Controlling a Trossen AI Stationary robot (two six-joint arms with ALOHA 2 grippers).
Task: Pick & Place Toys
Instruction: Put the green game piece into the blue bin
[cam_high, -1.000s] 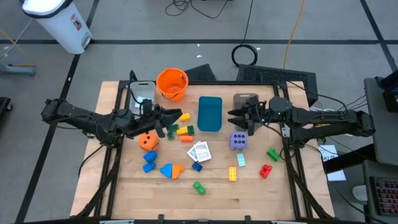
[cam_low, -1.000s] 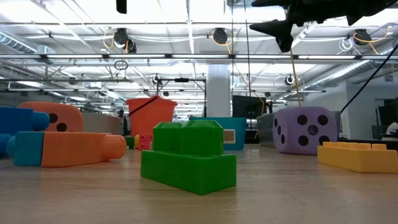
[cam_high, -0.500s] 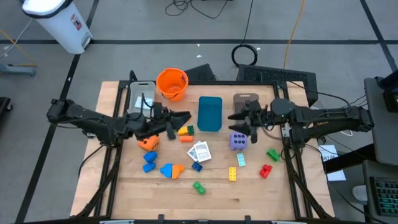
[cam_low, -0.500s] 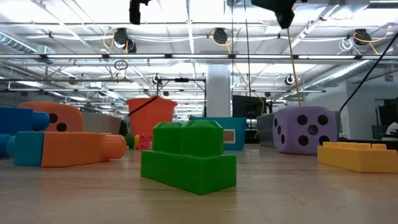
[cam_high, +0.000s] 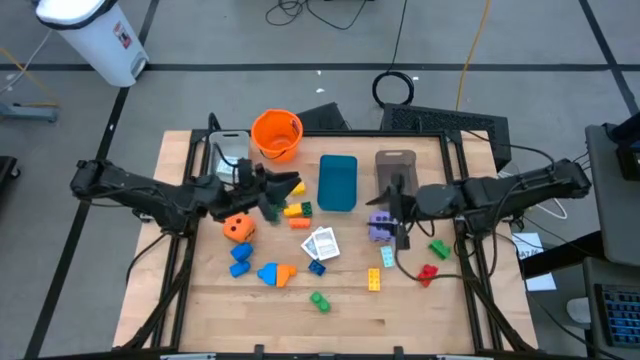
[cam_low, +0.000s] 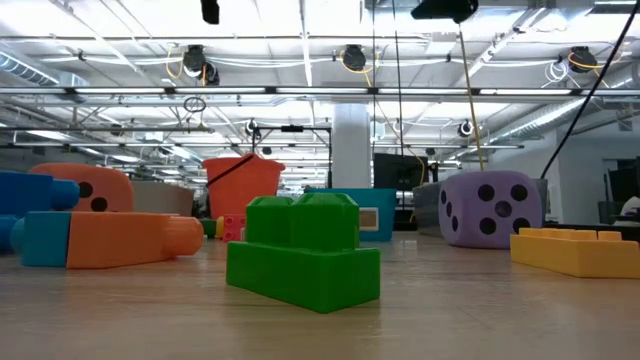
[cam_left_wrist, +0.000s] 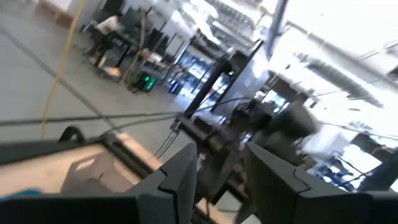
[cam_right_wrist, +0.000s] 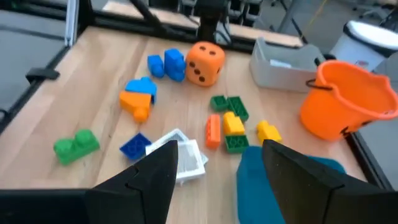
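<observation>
The toys lie scattered on the wooden table: an orange die (cam_high: 238, 227), a purple die (cam_high: 377, 229), white cards (cam_high: 322, 243) and several bright bricks, such as a green one (cam_high: 319, 300) and a yellow one (cam_high: 373, 279). My left gripper (cam_high: 288, 186) hovers open, high above the brick cluster (cam_high: 293, 210); nothing is between its fingers (cam_left_wrist: 221, 177). My right gripper (cam_high: 393, 218) hangs open above the purple die, partly hiding it; its fingers (cam_right_wrist: 217, 168) hold nothing. Both grippers barely show at the top of the low view.
An orange bucket (cam_high: 276, 135) stands at the far edge, with a grey tray (cam_high: 226, 150) to its left. A teal tray (cam_high: 338, 182) and a brown tray (cam_high: 395, 163) lie to its right. Bare wood is along the near edge (cam_high: 330, 330).
My right gripper has swung from beside the brown tray toward the table's near edge and now hangs over the purple die. It has sunk a little and rolled about its own axis. No toy has moved.
</observation>
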